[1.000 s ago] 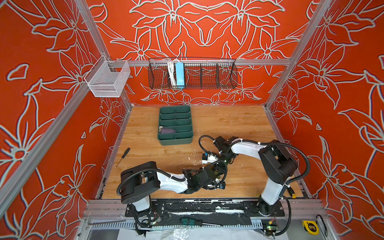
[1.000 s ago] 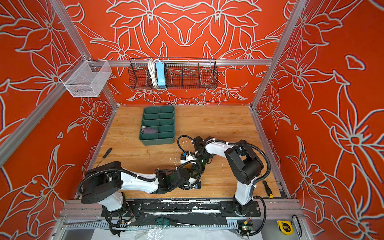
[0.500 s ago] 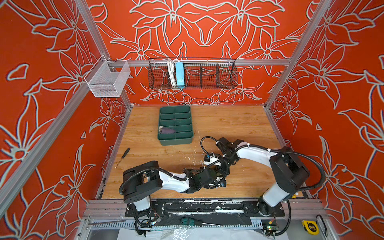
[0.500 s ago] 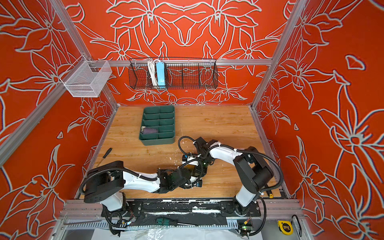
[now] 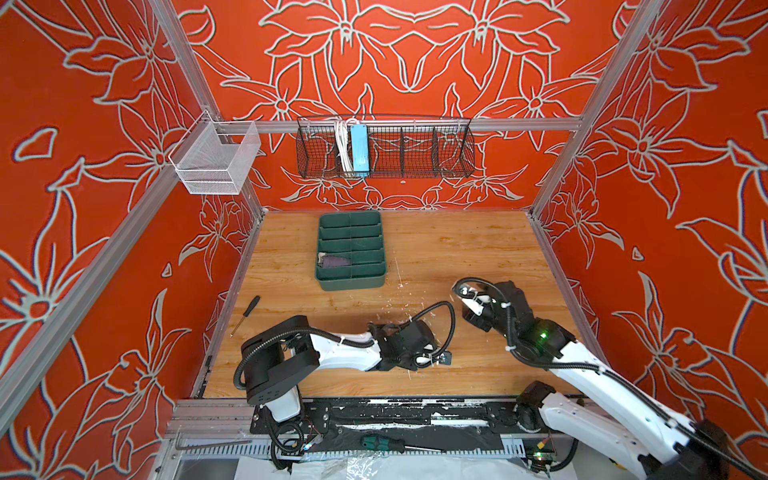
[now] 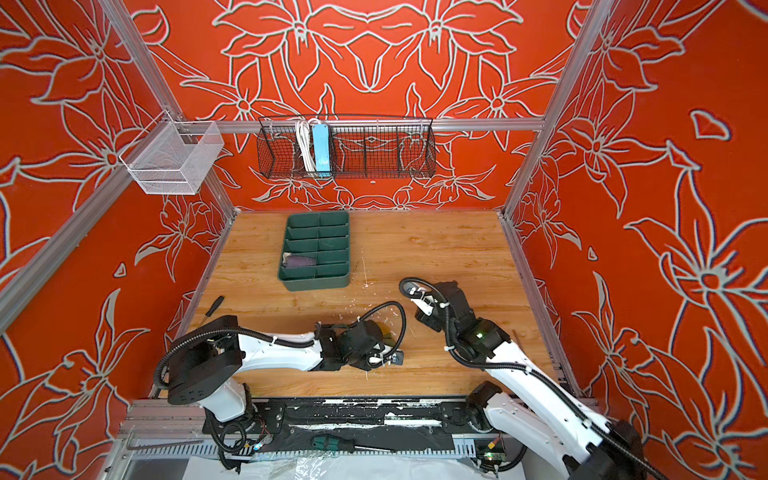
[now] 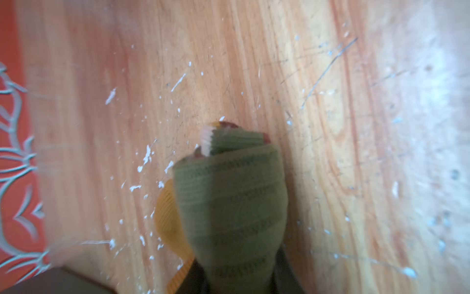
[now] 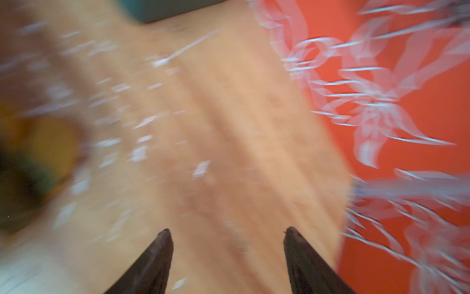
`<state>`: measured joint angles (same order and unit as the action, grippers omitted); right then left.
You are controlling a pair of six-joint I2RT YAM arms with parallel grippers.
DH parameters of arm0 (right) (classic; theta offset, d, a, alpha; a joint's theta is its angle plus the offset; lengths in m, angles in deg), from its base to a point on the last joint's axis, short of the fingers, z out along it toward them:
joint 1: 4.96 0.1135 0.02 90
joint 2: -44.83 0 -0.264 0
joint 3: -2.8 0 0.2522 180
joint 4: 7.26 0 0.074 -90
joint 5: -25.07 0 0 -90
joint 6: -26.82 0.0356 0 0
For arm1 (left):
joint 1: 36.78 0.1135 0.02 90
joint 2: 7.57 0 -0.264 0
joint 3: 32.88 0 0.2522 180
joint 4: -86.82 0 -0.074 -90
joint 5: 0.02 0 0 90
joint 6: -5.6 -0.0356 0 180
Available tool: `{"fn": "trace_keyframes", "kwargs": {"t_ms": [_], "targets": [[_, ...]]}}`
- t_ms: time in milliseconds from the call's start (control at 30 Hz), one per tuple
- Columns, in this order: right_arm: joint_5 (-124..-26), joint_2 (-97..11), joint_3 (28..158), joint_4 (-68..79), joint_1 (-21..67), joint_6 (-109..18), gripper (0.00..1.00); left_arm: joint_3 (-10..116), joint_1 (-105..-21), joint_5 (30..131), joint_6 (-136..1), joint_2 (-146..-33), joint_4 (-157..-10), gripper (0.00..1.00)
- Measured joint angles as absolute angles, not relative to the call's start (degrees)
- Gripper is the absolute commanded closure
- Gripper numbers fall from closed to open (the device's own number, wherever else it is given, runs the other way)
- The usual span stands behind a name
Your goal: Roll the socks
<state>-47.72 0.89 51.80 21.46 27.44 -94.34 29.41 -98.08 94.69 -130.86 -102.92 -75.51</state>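
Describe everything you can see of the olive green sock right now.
The olive green sock is ribbed knit, wound into a tight roll with overlapping wraps. Its mustard toe bulges out from one side, and a cream and brown striped edge shows at the roll's far end. The near end sits between the dark fingers of the left gripper, which looks closed on it. The wooden tabletop lies beyond it; whether the roll rests on it or is lifted cannot be told.

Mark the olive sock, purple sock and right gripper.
olive sock (image 7: 230, 203): left wrist view, middle of roll.
purple sock (image 5: 336, 262): a top view, its middle.
right gripper (image 8: 225, 230): right wrist view, between fingertips.
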Motion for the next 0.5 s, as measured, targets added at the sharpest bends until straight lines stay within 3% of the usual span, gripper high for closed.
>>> {"fn": "trace_keyframes", "kwargs": {"t_ms": [100, 233, 500], "targets": [[-45.0, 9.4, 50.3, 16.0, 26.8, -94.8, 0.31, 34.2, -94.9, 87.0, -129.8, -104.8, -68.5, 1.00], [-51.0, 18.8, 49.4, 14.9, 26.7, -98.2, 0.36, 43.2, -89.9, 76.9, -126.0, -111.0, -60.6, 1.00], [-66.6, 13.9, 49.5, 32.5, 31.0, -108.4, 0.38, 53.6, -85.1, 64.5, -119.4, -119.0, -51.6, 1.00]]}}
